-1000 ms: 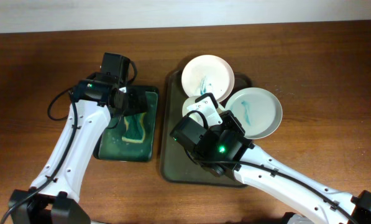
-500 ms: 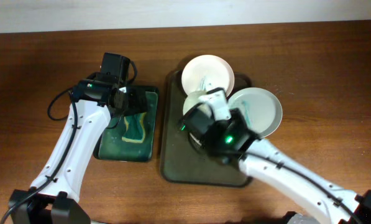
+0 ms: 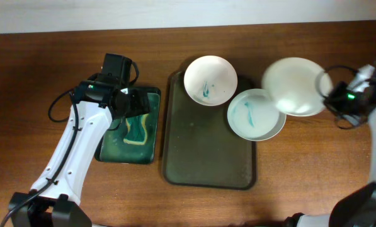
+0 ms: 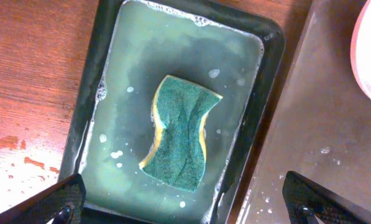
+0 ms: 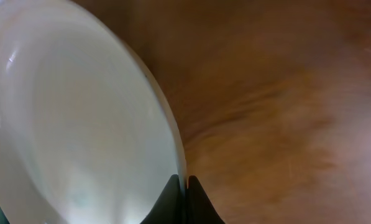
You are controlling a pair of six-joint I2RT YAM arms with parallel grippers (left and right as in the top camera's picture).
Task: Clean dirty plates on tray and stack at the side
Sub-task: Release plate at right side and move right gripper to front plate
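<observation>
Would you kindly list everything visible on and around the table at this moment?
Table: one, brown wood.
Tray: one, dark, centre of the table.
Dirty plates: two, white with teal smears; far plate at the Tray's far end, right plate overlapping its right edge.
Held plate: one, white, in the air right of the Tray.
Basin: one, dark, with soapy water, left of the Tray.
Sponge: one, green and yellow, in the Basin.
Left hand: open, above the Basin.
Right hand: shut on the Held plate's rim.
</observation>
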